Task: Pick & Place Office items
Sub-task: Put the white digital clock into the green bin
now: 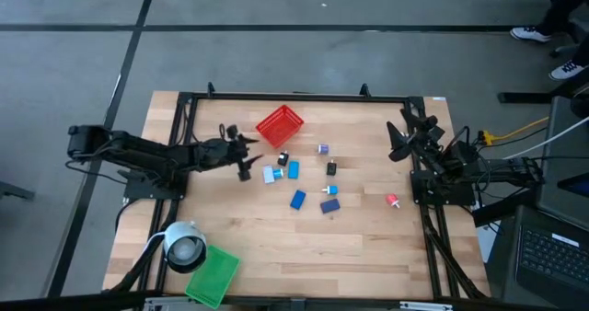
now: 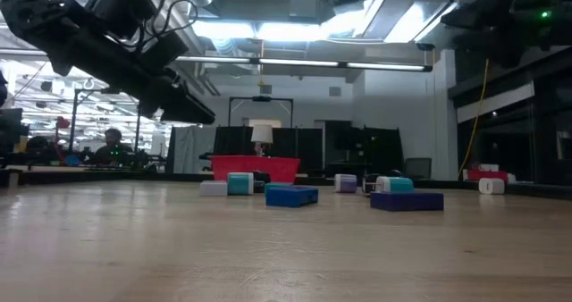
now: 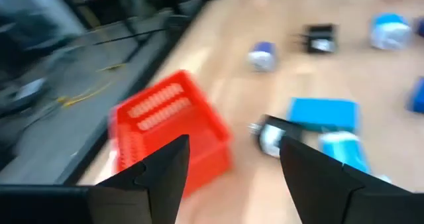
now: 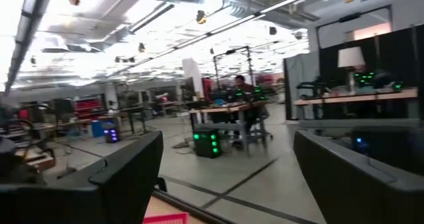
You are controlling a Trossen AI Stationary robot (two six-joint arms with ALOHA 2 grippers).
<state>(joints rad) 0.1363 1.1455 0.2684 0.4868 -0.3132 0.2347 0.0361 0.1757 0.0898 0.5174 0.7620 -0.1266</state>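
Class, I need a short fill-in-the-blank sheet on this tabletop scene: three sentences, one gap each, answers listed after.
1. The red mesh plastic basket stands on the wooden table and looks ____ inside.
2. The flat green tray lies at the table's near-____ corner.
3. The left pincer hovers with jaws ____; the right pincer waits at the table's edge.

Missing words: empty; left; open

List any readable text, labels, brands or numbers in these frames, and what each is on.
None readable in any view.
Office items: some carry pale patches, too small or blurred to tell whether they bear print.
Red mesh basket: no marking shows.
Green tray: plain.
Room behind the table: lights and screens only, no legible signs.
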